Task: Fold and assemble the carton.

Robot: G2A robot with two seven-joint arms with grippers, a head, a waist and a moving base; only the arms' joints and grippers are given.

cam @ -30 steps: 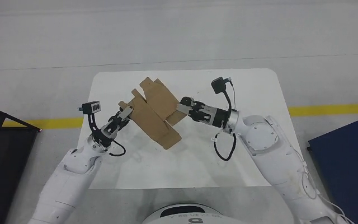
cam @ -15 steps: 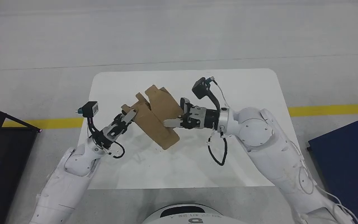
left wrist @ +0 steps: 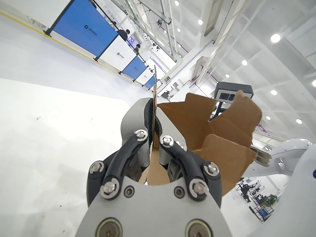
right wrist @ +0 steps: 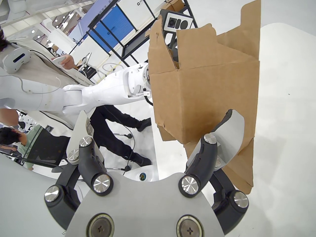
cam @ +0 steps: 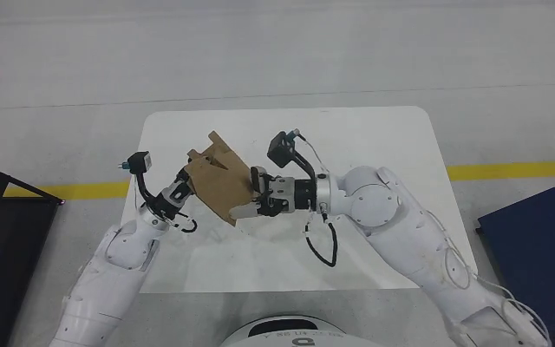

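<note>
Carton point(cam: 217, 178) of brown corrugated board is held partly unfolded above the left half of the white table point(cam: 390, 147), between the two arms. It is tilted, with one corner pointing down toward the tabletop; whether that corner touches the table cannot be told. Several flaps are spread open at the end turned away from the robot, and the creased side panels are seen in the right wrist view point(right wrist: 205, 87). The left gripper point(cam: 184, 186) is placed at the carton's left edge and is clamped on it. In the left wrist view a single panel is seen edge-on, pinched between the two closed fingers point(left wrist: 154, 114), with the rest of the carton point(left wrist: 217, 134) opening out beyond them. The right gripper point(cam: 250, 193) is placed at the carton's right side, near the lower corner, and is spread wide. In the right wrist view point(right wrist: 158, 124) one finger is laid over the outer face of a side panel, while the other finger stands well apart from the board, so nothing is grasped by it. Contact between that finger and the panel cannot be confirmed.
</note>
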